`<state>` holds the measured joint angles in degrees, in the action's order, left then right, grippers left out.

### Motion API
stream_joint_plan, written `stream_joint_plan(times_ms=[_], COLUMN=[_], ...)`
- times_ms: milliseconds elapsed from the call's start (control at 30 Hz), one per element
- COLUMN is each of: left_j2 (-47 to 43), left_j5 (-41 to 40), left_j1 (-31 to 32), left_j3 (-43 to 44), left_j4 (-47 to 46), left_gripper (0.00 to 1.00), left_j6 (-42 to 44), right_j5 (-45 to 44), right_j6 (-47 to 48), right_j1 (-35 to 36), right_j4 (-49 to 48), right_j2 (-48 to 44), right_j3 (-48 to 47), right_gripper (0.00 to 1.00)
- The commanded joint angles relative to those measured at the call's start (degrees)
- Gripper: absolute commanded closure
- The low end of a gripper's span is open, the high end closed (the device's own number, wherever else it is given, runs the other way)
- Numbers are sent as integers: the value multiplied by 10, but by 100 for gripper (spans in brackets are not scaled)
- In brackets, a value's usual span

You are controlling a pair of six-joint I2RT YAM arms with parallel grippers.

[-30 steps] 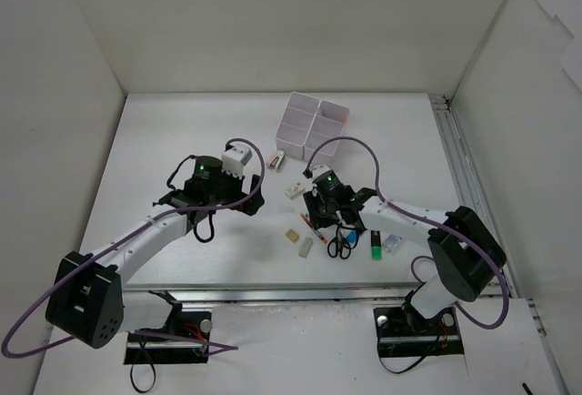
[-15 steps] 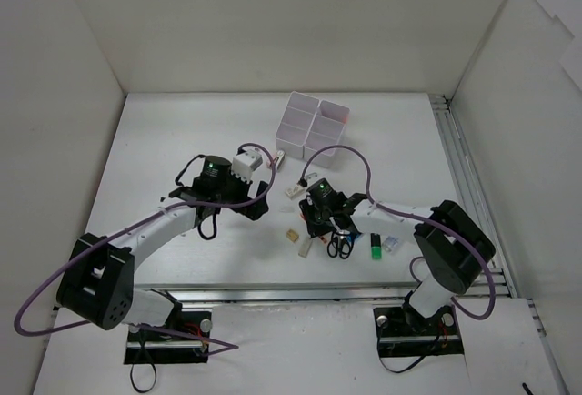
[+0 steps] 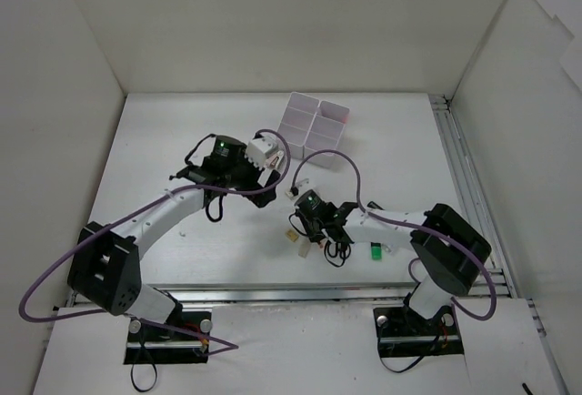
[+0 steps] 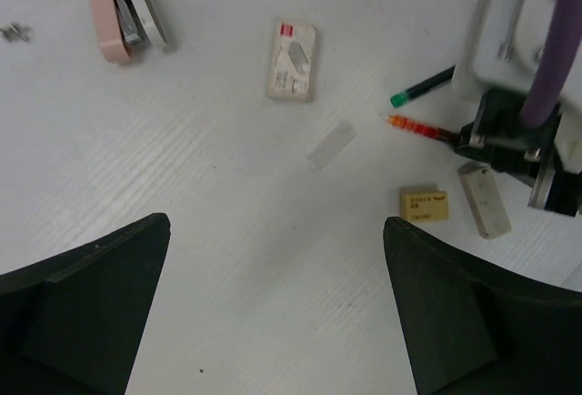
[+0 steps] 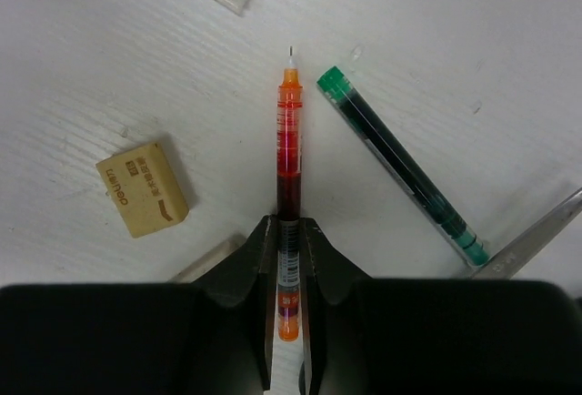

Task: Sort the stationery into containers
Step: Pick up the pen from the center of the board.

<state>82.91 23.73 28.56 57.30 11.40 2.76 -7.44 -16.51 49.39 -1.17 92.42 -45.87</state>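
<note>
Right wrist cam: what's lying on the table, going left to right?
tan eraser → red pen, clamped in the right end effector → green pen → silver blade at the right edge

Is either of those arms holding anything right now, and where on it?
The right tool grips the red pen near its rear end, tip pointing away. The left tool is open, empty.

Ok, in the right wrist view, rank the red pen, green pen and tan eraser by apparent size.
1. red pen: longest, though it may sit nearer the camera.
2. green pen: somewhat shorter.
3. tan eraser: clearly smallest.
</note>
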Motion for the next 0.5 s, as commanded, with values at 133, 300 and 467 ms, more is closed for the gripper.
stream_joint_plan(times_ms=[133, 300, 467], left_j2=[20, 44, 63], left_j5=[34, 58, 97], left_j1=[1, 1, -5], left_j3=[226, 280, 352], left_j4=[114, 163, 190], left_gripper=[1, 1, 1], left_j6=[160, 246, 323], right_j5=[-38, -7, 30], right_j6=[24, 47, 51], right_j1=[11, 9, -10], right_j4=[35, 15, 1], right_j2=[-51, -141, -197], right_j3=[-1, 7, 3], right_gripper=[100, 100, 100])
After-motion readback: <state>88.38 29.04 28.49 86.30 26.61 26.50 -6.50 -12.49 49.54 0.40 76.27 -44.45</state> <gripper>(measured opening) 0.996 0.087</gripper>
